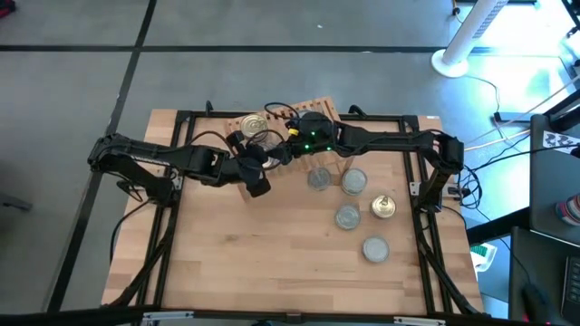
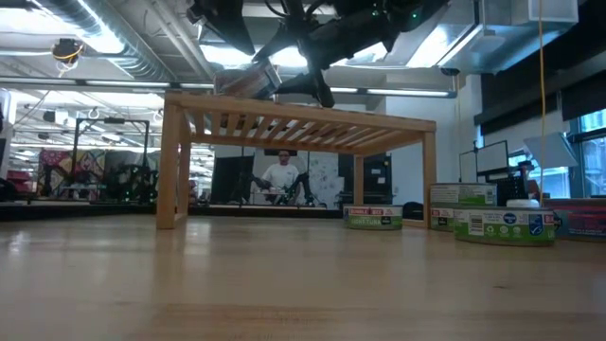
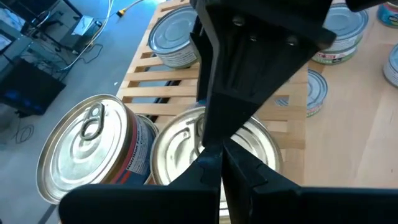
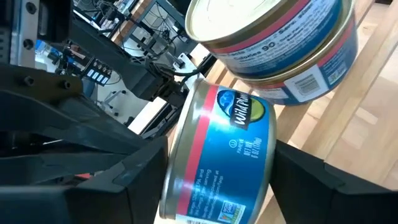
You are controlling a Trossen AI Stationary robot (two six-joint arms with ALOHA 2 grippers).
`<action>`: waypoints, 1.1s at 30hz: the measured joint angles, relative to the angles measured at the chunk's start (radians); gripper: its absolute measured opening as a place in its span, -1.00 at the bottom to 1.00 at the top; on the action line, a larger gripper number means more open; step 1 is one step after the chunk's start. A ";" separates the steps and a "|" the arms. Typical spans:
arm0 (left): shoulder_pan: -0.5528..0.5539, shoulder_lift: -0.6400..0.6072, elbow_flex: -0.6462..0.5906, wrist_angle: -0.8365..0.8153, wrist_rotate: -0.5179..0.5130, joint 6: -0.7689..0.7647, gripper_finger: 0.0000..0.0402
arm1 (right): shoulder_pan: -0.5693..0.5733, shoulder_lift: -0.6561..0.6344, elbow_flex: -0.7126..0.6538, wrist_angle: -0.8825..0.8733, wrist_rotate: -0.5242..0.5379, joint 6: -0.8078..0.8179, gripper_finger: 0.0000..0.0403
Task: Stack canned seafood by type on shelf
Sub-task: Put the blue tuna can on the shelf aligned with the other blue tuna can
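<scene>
right pincer (image 4: 205, 186) over the shelf (image 1: 317, 109) at 12 o'clock of the tabletop (image 1: 272, 263), fingers spread either side of a blue-label tin (image 4: 224, 155) tipped on edge; may roll off. left pincer (image 1: 256, 181) pressed together, crowding it; could knock the gold tins (image 3: 87, 149)

"Wild" on the tilted blue tin (image 4: 224, 155); perhaps "90" on the stacked tin (image 4: 280, 43)
</scene>
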 joint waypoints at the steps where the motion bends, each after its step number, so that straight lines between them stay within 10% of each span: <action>1: 0.000 0.000 0.000 -0.001 0.001 0.000 -0.99 | -0.002 0.000 0.000 -0.001 0.000 -0.014 0.26; 15: -0.003 0.000 0.000 -0.003 0.002 0.004 -0.99 | -0.012 0.000 -0.001 -0.089 -0.009 -0.279 0.24; 33: 0.057 0.003 0.000 -0.002 0.038 0.013 -0.99 | -0.012 0.001 0.087 -0.158 -0.066 -0.197 0.24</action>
